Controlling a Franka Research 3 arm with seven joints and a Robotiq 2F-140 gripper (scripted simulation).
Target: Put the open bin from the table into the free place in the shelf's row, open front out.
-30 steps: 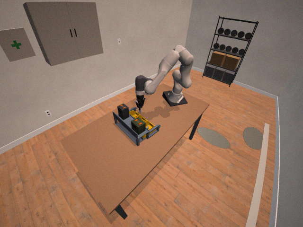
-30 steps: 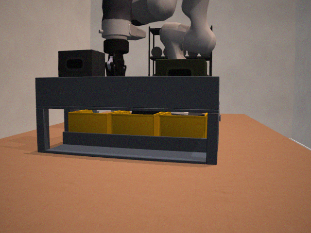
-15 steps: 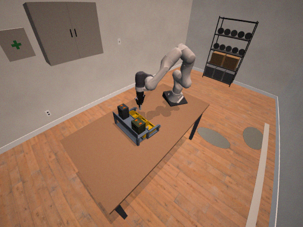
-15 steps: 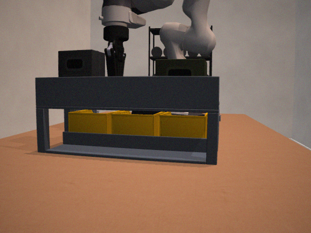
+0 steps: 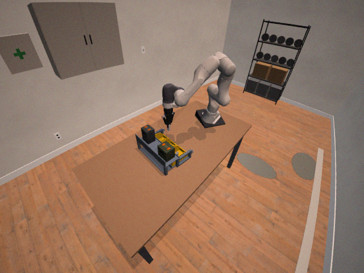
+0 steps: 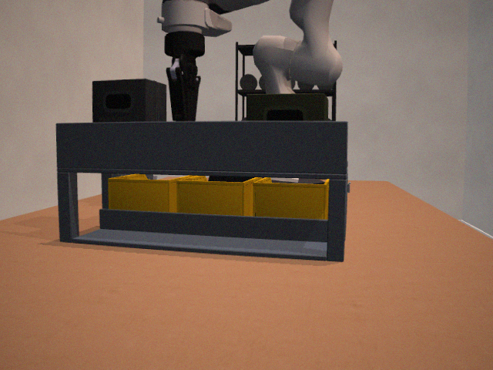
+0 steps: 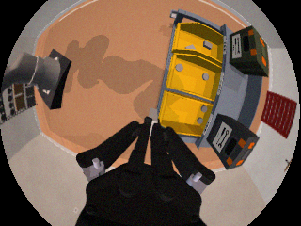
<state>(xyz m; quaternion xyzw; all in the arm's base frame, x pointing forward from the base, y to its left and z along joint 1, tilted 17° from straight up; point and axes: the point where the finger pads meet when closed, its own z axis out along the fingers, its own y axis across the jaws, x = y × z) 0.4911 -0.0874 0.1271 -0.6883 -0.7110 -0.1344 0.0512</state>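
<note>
Wrist view: dark cases (image 7: 249, 51) (image 7: 232, 140) bear white, unreadable labels (image 7: 236, 46) (image 7: 222, 137).

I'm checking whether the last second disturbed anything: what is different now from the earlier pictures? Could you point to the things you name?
The closed black end effector (image 5: 168, 128) (image 7: 151, 114) has risen a little above the shelf; nothing was visibly taken hold of or let go. The three yellow open-front bins (image 6: 209, 198) (image 7: 193, 77) and both dark boxes (image 5: 148, 134) (image 7: 232, 141) stayed put.
</note>
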